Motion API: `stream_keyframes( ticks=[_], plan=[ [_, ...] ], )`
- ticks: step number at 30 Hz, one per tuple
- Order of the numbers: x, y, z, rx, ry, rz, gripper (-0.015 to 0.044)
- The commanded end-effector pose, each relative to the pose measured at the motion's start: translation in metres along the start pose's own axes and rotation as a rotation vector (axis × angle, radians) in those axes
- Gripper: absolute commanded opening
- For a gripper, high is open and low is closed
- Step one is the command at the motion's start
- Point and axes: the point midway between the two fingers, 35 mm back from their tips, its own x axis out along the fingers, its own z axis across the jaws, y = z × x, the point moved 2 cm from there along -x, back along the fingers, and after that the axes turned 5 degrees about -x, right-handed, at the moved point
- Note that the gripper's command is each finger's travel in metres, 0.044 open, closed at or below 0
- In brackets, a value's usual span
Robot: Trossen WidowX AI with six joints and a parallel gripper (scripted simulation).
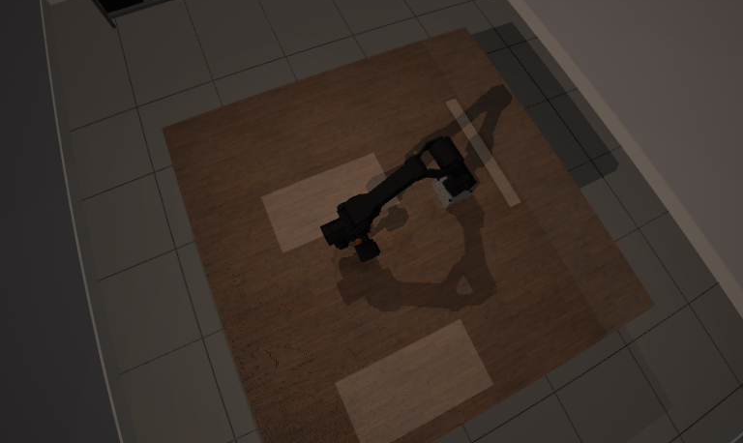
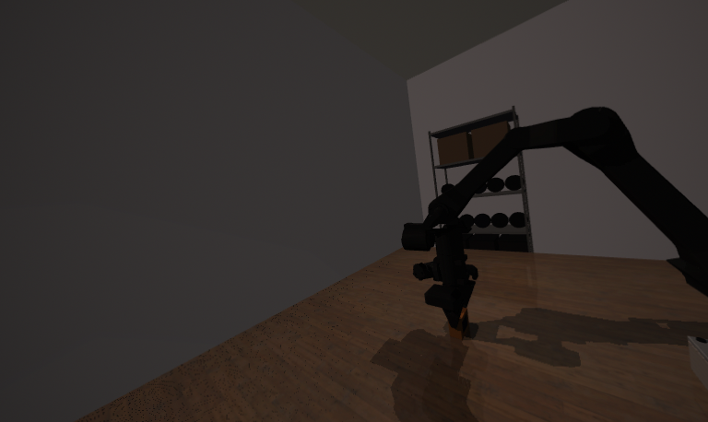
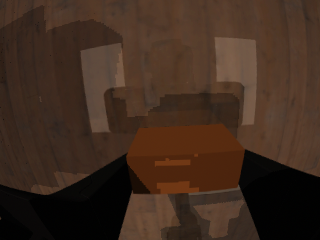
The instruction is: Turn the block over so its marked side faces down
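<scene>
The orange block (image 2: 456, 334) (image 3: 183, 141) stands upright on the wooden table (image 1: 229, 154) (image 2: 292, 355). Only a small orange bit of the block (image 1: 357, 241) shows in the top view, under the arm. My gripper (image 3: 184, 157) points down and is shut on the block, one black finger at each end of it in the wrist view. The block's top and one long side show there; the long side has small lighter patches. I cannot tell which side is the marked one. In the exterior view the fingers cover part of the block.
The arm reaches from its pale base (image 1: 444, 192) across the table. Pale light patches (image 1: 416, 381) and the arm's dark shadows lie on the table top. A shelf rack (image 2: 525, 209) with boxes and dark round items stands by the far wall.
</scene>
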Motion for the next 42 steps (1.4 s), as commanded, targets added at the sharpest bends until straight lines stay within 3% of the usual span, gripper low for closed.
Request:
stream_keyframes(
  ticks=[1,4,10,42],
  plan=[
    [-0.01,0.0,0.0,-0.004,-0.001,-0.001,0.0064],
    [-0.028,0.0,0.0,-0.004,-0.001,-0.001,0.0],
    [-0.028,0.0,0.0,-0.004,0.001,-0.023,0.0],
    [-0.011,0.012,0.001,-0.005,0.043,-0.502,0.0]
  ],
)
